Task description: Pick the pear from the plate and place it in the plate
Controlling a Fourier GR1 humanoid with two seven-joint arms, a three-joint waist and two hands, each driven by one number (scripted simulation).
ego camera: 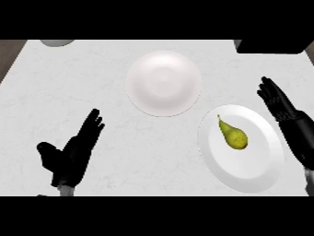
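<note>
- Resting low at the left of the head view, my left hand (69, 154) is open, fingers straight and pointing up and to the right, thumb spread out to the left; it holds nothing and lies over bare white counter (64, 83).
- At the far left edge of the counter sits a grey rounded object (56, 42), cut off by the view's top, so I cannot tell what it is.
- Toward the middle, further back, lies an empty white plate (163, 83), well apart from my left hand, with only open counter between them.
- Just to its right and nearer to me is a second white plate (254, 170); the two plates lie close together, rims near each other.
- On that nearer plate lies the pear (233, 134), yellow-green, on its side, stem end pointing up and left.
- Beside the nearer plate's right rim is my right hand (276, 97), open with fingers straight and together, pointing away from me, holding nothing and not touching the pear.
- At the far right corner stands a dark boxy object (271, 45).
</note>
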